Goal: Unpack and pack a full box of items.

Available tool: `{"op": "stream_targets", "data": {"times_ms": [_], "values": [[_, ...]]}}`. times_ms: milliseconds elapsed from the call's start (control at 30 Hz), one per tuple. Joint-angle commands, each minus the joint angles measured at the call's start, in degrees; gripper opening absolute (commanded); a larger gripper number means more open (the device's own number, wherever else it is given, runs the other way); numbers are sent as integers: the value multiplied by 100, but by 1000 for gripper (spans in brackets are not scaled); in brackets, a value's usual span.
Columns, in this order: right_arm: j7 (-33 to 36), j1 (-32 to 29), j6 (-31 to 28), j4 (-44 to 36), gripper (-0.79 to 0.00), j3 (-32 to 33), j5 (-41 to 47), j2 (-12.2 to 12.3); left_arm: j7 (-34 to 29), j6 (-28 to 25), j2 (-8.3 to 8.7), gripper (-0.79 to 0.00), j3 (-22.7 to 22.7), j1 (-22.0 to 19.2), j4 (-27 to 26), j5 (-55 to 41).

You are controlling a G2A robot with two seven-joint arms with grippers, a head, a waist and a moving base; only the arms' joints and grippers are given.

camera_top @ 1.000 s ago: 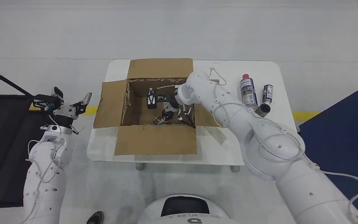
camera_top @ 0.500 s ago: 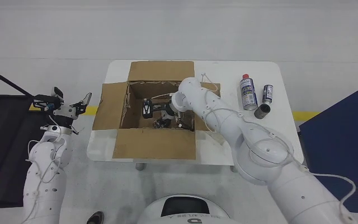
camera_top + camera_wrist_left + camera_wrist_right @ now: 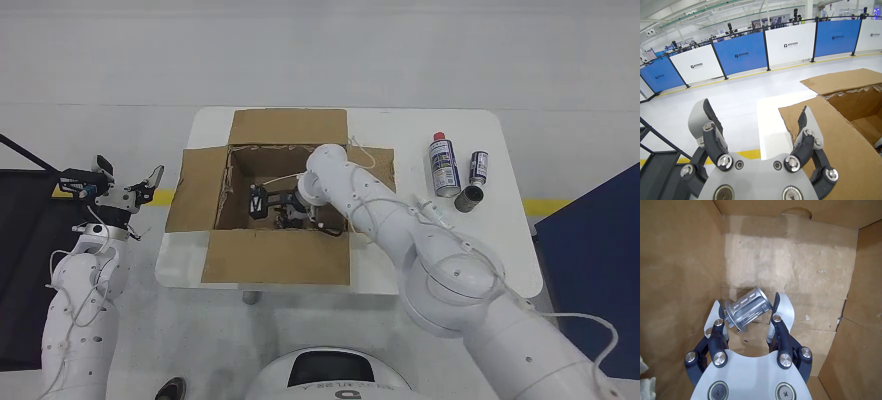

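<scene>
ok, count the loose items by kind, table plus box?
Cans: 2, tall spray can and small can, both on the table.
Metal cylinders: 2, table cylinder, boxed cylinder.
Total: 4.

Top view: from above the arms, looking down at the white rectangular desk [image 3: 465, 125] and the open brown cardboard box [image 3: 280, 255], far enough to take in the whole desk and the grey floor [image 3: 300, 50] around it.
Left wrist view: close behind the left hand [image 3: 755, 104], off the desk's end, facing across the floor toward blue and white fence panels [image 3: 781, 47].
Right wrist view: close behind the right hand [image 3: 748, 298], down inside the box, facing its bottom.
Shared: all three views show the box.
</scene>
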Motion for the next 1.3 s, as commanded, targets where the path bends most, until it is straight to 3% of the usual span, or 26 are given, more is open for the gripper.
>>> {"op": "stream_targets", "data": {"times_ms": [0, 100, 433, 833, 967, 1000, 1067, 1167, 1267], "values": [[-56, 27, -18, 57, -597, 12, -18, -36, 0, 0, 0, 0, 0, 0, 0, 0], [-203, 78, -40, 139, -785, 33, -58, -73, 0, 0, 0, 0, 0, 0, 0, 0], [-1233, 334, -1, 213, -785, 57, -459, -11, 0, 0, 0, 0, 0, 0, 0, 0], [-3040, 421, 346, -4, -785, 60, -1167, 335, 0, 0, 0, 0, 0, 0, 0, 0], [-2988, 391, 484, -11, -785, 132, -1170, 426, 0, 0, 0, 0, 0, 0, 0, 0], [-2867, 378, 570, -7, -748, 171, -1109, 433, 0, 0, 0, 0, 0, 0, 0, 0], [-2401, 351, 949, 12, -511, 254, -969, 420, 0, 0, 0, 0, 0, 0, 0, 0], [-1913, 259, 1106, -195, -317, 355, -761, 389, 0, 0, 0, 0, 0, 0, 0, 0], [-1733, 172, 1029, -315, -262, 392, -718, 391, 0, 0, 0, 0, 0, 0, 0, 0]]}}
